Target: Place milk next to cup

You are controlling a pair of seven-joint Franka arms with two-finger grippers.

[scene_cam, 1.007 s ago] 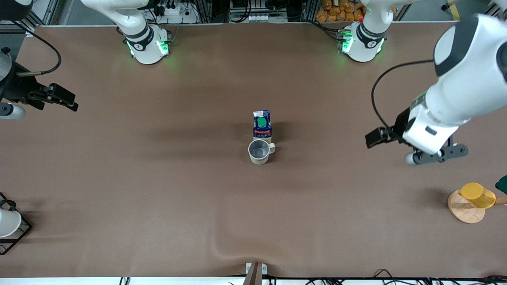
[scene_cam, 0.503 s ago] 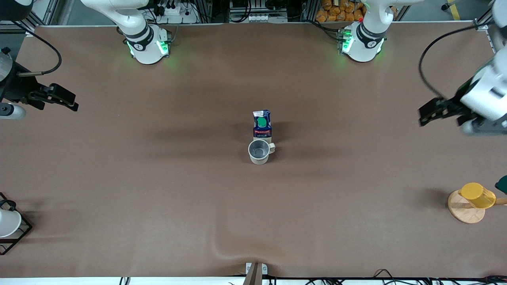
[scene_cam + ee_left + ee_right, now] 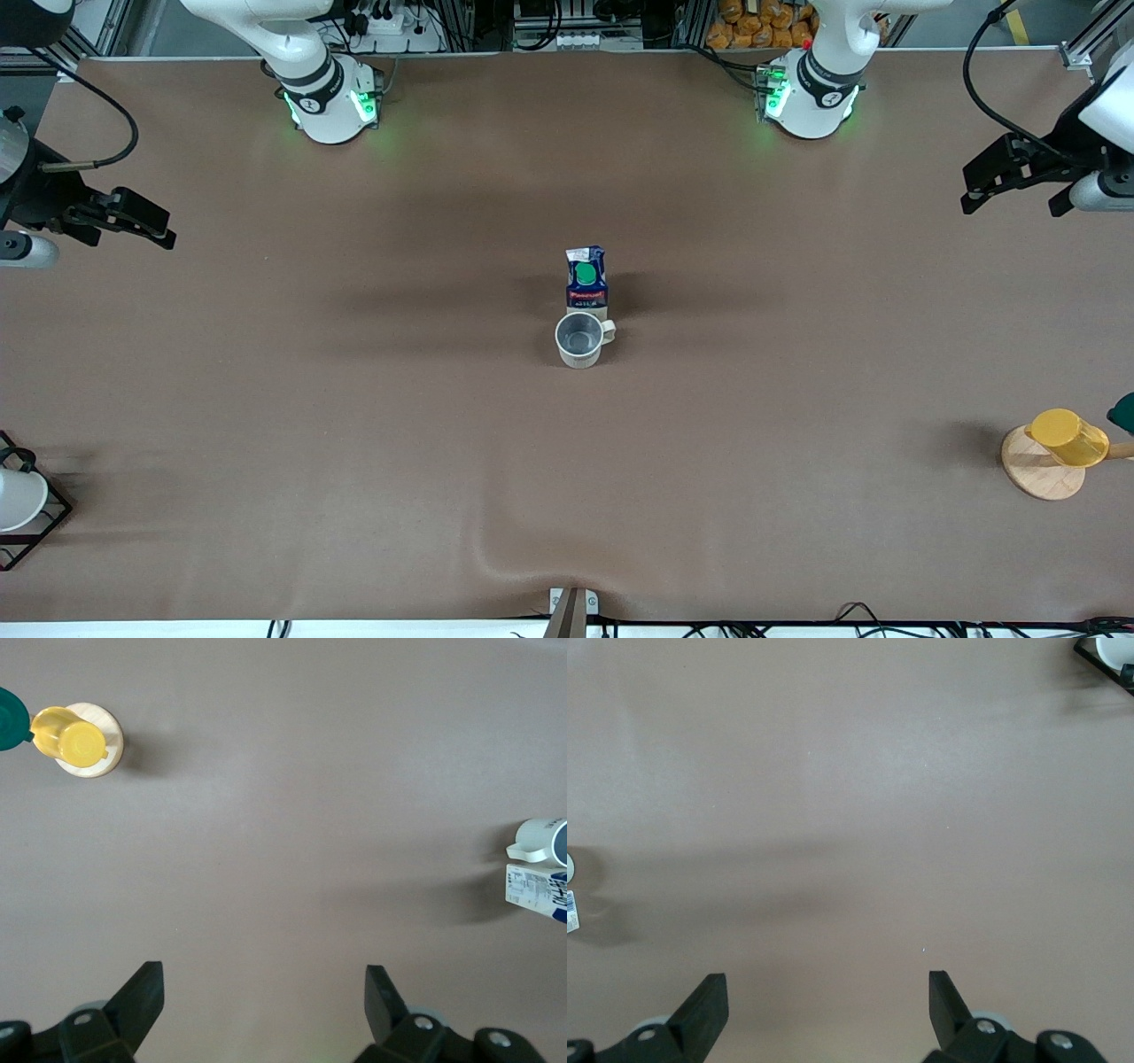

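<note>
The milk [image 3: 586,276], a dark blue carton with a green cap, stands upright mid-table. The cup [image 3: 580,339], a beige mug with a grey inside, stands right beside it, nearer the front camera, almost touching. My left gripper [image 3: 1010,190] is open and empty, up over the left arm's end of the table. Its wrist view shows its open gripper [image 3: 264,992], the cup [image 3: 542,840] and the milk [image 3: 536,890] at the frame edge. My right gripper [image 3: 124,229] waits open and empty over the right arm's end; its wrist view shows its open gripper [image 3: 828,997] above bare table.
A yellow cup [image 3: 1067,436] lies on a round wooden stand [image 3: 1036,474] at the left arm's end, near the front camera, with a green object [image 3: 1123,412] beside it. A white cup in a black wire frame [image 3: 18,501] stands at the right arm's end. The table cover has a wrinkle [image 3: 532,563].
My left gripper has drawn away from the milk and cup, out toward the left arm's end of the table. The milk, the cup and the right arm have not moved.
</note>
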